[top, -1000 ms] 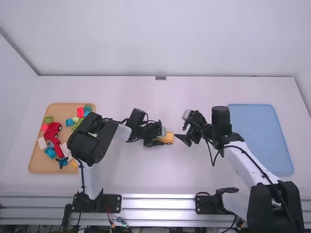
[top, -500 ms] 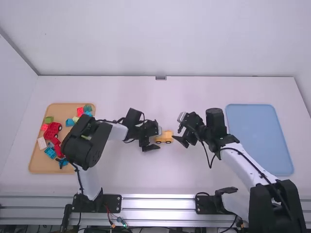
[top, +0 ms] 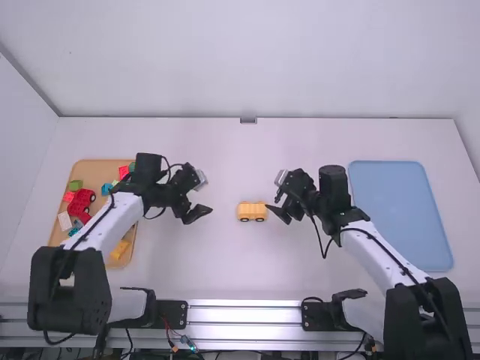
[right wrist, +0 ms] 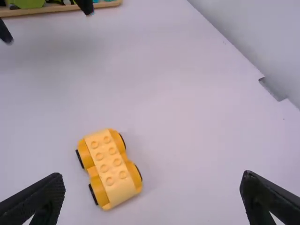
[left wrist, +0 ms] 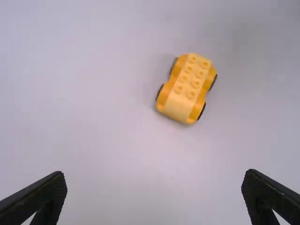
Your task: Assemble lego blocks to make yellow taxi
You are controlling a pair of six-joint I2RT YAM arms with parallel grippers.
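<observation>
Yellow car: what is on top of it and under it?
The yellow car has nothing on its studs or smooth end; what lies beneath its body is covered.

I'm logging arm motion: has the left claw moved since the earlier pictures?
Yes: in the high view, the left claw has moved toward the picture's left, nearer the tan tray and away from the yellow car.

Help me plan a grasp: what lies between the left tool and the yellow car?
The stretch from the left tool to the yellow car is bare white table, as the left wrist view shows.
</observation>
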